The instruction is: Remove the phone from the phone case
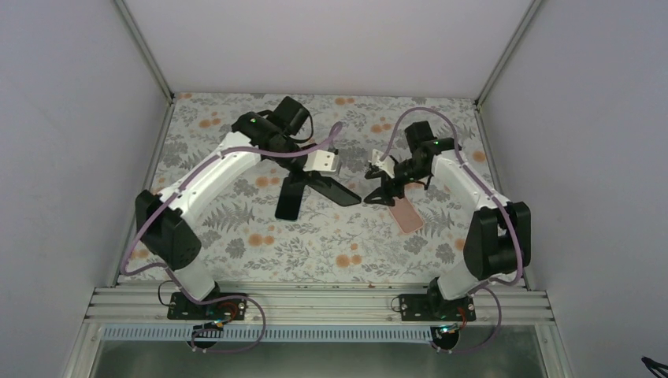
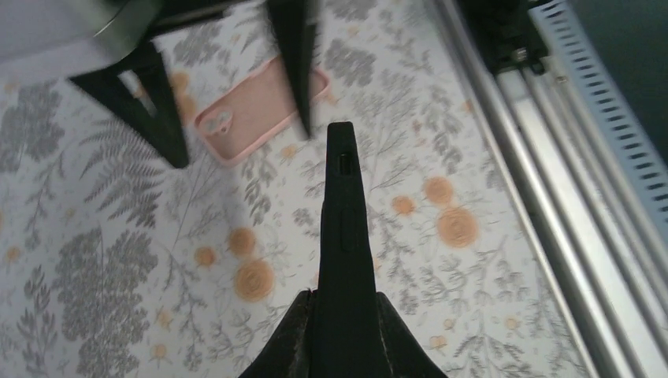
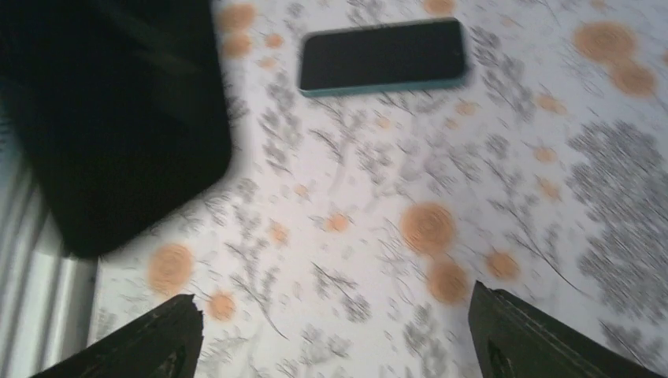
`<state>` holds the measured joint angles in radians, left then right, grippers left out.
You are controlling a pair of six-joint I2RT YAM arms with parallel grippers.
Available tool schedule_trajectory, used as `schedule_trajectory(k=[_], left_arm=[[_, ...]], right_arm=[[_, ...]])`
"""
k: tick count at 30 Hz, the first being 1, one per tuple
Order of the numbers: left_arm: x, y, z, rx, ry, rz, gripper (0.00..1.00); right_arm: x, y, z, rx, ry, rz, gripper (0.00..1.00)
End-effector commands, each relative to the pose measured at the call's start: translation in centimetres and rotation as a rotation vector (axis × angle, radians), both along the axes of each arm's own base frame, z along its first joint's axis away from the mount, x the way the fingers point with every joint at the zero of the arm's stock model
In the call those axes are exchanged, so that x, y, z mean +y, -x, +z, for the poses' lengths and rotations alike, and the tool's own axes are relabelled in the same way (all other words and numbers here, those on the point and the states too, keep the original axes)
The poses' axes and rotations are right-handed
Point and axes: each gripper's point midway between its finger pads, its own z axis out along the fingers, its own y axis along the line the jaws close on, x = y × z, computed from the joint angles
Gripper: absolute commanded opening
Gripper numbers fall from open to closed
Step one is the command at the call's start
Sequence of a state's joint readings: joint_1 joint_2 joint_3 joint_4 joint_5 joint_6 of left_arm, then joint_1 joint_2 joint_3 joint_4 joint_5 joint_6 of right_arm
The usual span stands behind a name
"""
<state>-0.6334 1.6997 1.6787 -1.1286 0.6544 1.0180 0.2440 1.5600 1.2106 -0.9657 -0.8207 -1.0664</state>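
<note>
My left gripper (image 1: 317,175) (image 2: 345,303) is shut on a black phone (image 2: 344,205), held edge-on above the table with its side buttons showing. The phone also shows in the top view (image 1: 339,191) and as a big dark shape in the right wrist view (image 3: 110,118). The empty pink phone case (image 1: 407,214) (image 2: 260,110) lies flat on the floral table, its camera cut-out visible. My right gripper (image 1: 378,191) (image 3: 335,331) is open and empty, hovering just left of the case and close to the tip of the held phone.
A second dark phone with a teal edge (image 3: 382,55) (image 1: 287,201) lies flat on the table below my left gripper. The metal rail (image 2: 551,157) runs along the near table edge. Grey walls (image 1: 79,118) close in both sides.
</note>
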Motion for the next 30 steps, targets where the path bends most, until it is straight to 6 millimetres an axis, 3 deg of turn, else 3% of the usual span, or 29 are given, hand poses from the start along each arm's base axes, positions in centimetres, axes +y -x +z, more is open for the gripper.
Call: schedule_trajectory(k=[1,5,8,11,16,20,25,30], left_arm=[[0.4,5.1,5.4,0.003,0.169,-0.151,0.02],[0.5,5.7,5.8,0.035,0.174,-0.166,0.02],[0.2,5.0,5.5,0.029,0.162,-0.149,0.02],[-0.1,4.0,4.9,-0.005,0.163,-0.12,0.02],[-0.3,1.1,3.2,-0.077,0.147,-0.044,0.02],[-0.1,-0.8,2.5,-0.068,0.147,-0.005,0.02],[-0.2,-0.6,2.8,-0.04,0.179,-0.023,0.02],[0.0,0.6,3.2,-0.006,0.197,-0.053,0.02]], right_arm=[[-3.4,-4.3,-1.5,-0.104,0.074,-0.059,0.86],[-4.6,-6.9,-1.6,-0.11,0.084,-0.103,0.84],[-4.1,-6.5,-0.6,-0.092,0.055,-0.073,0.84],[-3.0,-3.5,0.3,-0.086,0.033,-0.024,0.84],[-0.4,2.4,0.2,-0.112,0.054,0.038,0.86],[0.8,4.6,1.8,-0.114,0.028,0.053,0.86],[1.7,4.1,2.8,-0.141,0.0,0.028,0.86],[2.2,2.2,2.6,-0.177,-0.003,-0.006,0.85]])
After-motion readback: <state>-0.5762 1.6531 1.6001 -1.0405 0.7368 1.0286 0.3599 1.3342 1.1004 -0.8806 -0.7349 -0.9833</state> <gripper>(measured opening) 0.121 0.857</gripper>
